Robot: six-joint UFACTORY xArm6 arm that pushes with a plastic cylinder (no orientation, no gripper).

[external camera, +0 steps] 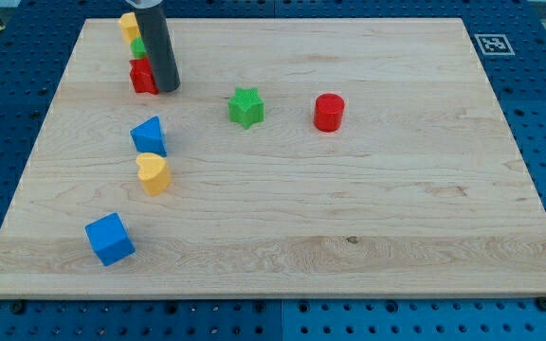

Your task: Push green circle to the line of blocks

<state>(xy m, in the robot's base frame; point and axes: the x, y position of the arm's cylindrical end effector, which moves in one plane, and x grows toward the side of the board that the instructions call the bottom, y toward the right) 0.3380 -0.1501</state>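
My tip (166, 89) rests on the board at the upper left, touching the right side of a red block (142, 77). Just above it the green circle (137, 46) shows partly, its right side hidden by my rod. A yellow block (128, 26) sits above the green circle, near the board's top edge. These three blocks form a short column. Below them a blue block (149, 135), a yellow heart (153, 173) and a blue cube (110, 239) run down the view's left side.
A green star (245, 107) and a red cylinder (329, 112) stand right of my tip in the board's upper middle. A black-and-white marker (492, 44) sits at the board's top right corner. The wooden board (349, 208) lies on a blue perforated table.
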